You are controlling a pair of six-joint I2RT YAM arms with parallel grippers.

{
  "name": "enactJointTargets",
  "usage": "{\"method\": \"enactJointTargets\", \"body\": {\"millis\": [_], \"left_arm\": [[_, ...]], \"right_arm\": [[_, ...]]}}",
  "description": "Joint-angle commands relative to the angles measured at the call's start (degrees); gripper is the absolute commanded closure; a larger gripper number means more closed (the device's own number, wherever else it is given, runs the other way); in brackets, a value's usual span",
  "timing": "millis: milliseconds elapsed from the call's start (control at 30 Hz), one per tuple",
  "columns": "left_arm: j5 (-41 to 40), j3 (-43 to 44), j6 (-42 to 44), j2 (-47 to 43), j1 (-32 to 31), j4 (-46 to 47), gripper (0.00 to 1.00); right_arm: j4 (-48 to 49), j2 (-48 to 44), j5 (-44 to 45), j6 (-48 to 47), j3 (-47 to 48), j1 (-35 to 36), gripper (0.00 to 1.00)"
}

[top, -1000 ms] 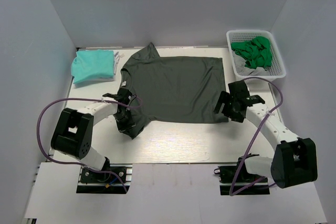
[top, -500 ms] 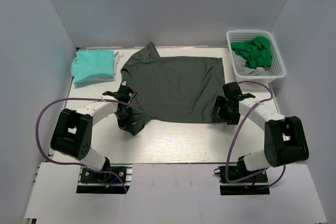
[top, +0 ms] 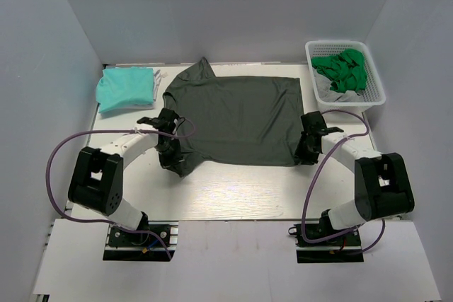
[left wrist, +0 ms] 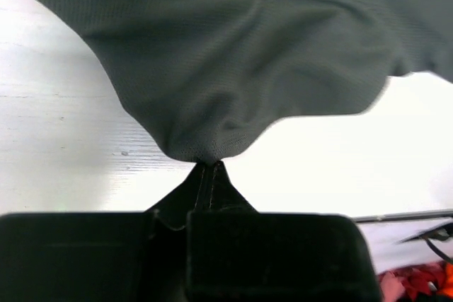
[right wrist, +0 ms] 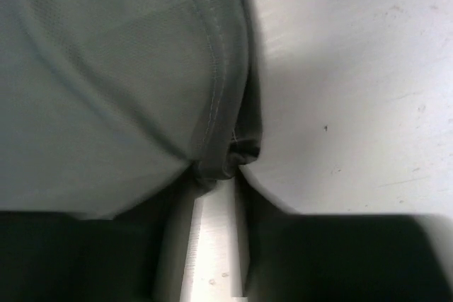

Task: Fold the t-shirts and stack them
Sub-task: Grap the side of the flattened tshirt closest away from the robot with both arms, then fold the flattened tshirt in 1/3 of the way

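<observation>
A dark grey-green t-shirt (top: 233,122) lies spread flat on the white table (top: 233,189). My left gripper (top: 172,153) is shut on the shirt's near left sleeve; in the left wrist view the cloth (left wrist: 233,68) bunches to a point at the closed fingertips (left wrist: 209,167). My right gripper (top: 306,149) is at the shirt's near right corner. In the right wrist view its tips (right wrist: 221,169) pinch the stitched hem (right wrist: 216,104). A folded mint-teal t-shirt (top: 126,88) lies at the back left.
A white basket (top: 337,44) stands at the back right, holding a crumpled bright green t-shirt (top: 341,68) and some pale grey cloth (top: 324,88). Grey walls close in the table on three sides. Purple cables loop from both arms.
The right gripper has come down at the shirt's near right corner and closed on the hem. The left gripper, still shut on the sleeve, has shifted slightly away from me.
</observation>
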Motion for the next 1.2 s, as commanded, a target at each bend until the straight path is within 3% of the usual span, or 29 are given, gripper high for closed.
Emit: {"method": "enactJointTargets", "body": {"millis": [0, 100, 300, 600, 1033, 1167], "left_arm": [[3.01, 3.87, 1.12, -2.35, 0.83, -0.45, 1.0], [4.94, 7.11, 1.74, -2.36, 0.83, -0.98, 1.0], [7.85, 15.64, 3.76, 2.38, 0.83, -3.78, 1.0], [2.4, 34.0, 4.81, 12.31, 4.43, -8.89, 1.0], [-1.64, 64.41, 6.83, 32.87, 8.57, -14.6, 1.0], [-1.64, 73.72, 8.33, 39.91, 9.62, -14.52, 1.0]], "right_arm": [[1.48, 0.91, -0.38, 0.03, -0.88, -0.29, 0.8], [1.22, 1.35, -1.52, -1.28, 0.35, -0.2, 1.0], [-3.26, 3.2, -4.41, -3.39, 7.81, 0.06, 1.0], [-13.71, 7.85, -6.8, -5.06, 21.95, -0.11, 1.0], [-23.91, 26.83, -2.41, -7.18, 53.31, -1.17, 1.0], [-25.41, 32.27, -1.17, -6.04, 58.96, -2.4, 1.0]]}}
